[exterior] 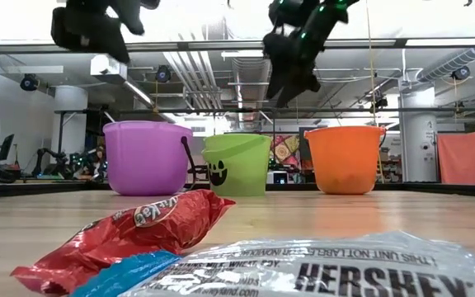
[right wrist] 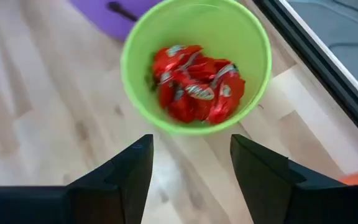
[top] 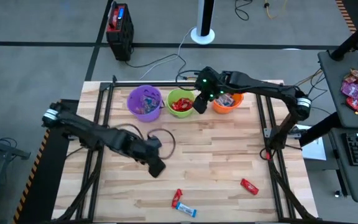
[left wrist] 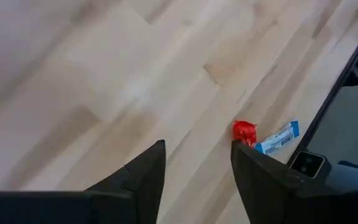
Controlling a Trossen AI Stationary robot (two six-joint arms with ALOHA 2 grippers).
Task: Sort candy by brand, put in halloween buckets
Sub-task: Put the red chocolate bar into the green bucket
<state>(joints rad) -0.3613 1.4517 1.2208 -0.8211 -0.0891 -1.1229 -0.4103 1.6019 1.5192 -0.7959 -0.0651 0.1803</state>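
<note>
Candy left: two red (top: 248,186) (top: 178,195), one blue bar (top: 186,210), front of desk (top: 216,155).
Right hand (top: 199,104) wide, empty over green bucket (top: 174,94); left hand (top: 156,168) wide mid-desk. Wrappers look light, crinkly, slippery; pinch across middle.

Robotics lab: exposed ceiling ducts (exterior: 196,70), floor cables (top: 166,59).

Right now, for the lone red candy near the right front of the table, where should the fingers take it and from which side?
Probably from straight above, pinching across the narrow middle of the red candy. It lies flat and slanted on the table, apart from everything, so turn the fingers square to its long axis.
</note>
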